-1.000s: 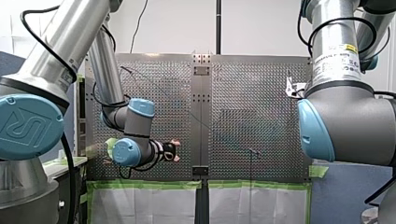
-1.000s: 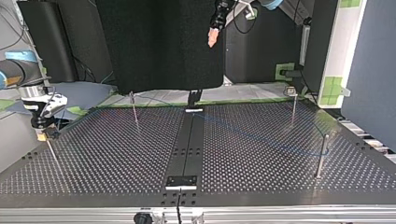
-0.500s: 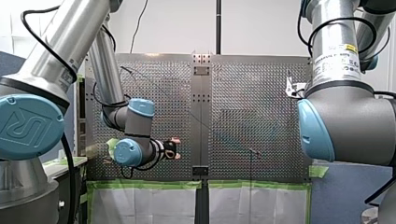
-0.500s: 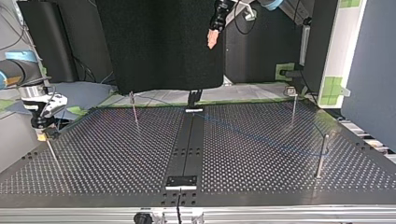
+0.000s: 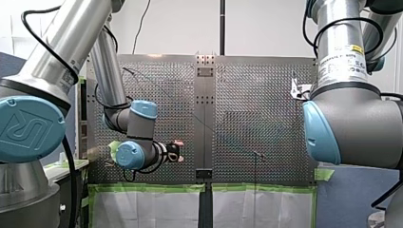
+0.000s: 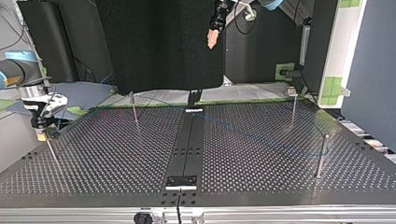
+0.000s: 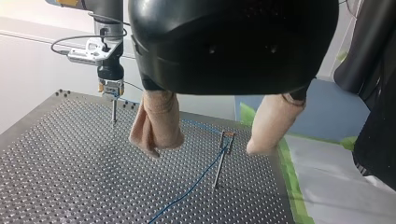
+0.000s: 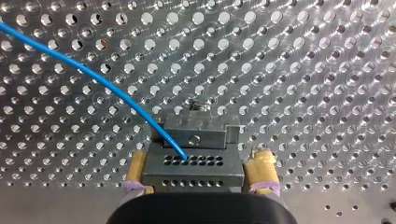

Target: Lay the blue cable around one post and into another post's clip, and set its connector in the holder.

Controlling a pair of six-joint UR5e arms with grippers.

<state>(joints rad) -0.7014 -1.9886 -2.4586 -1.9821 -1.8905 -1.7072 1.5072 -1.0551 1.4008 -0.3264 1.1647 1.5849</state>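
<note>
While my right pincer (image 8: 200,164) is clamped on the grey connector (image 8: 194,173), blue cable (image 8: 93,77) trailing off across the table (image 8: 303,70), I'd call this the seating step at the holder (image 8: 196,133). Cable looks run through the post clip (image 7: 227,136). Meanwhile my left pincer (image 7: 201,148) hangs spread wide and empty. Next up: press it home, then let go gently.

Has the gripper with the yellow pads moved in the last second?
No. In the top view my right gripper stays atop the same post.
</note>
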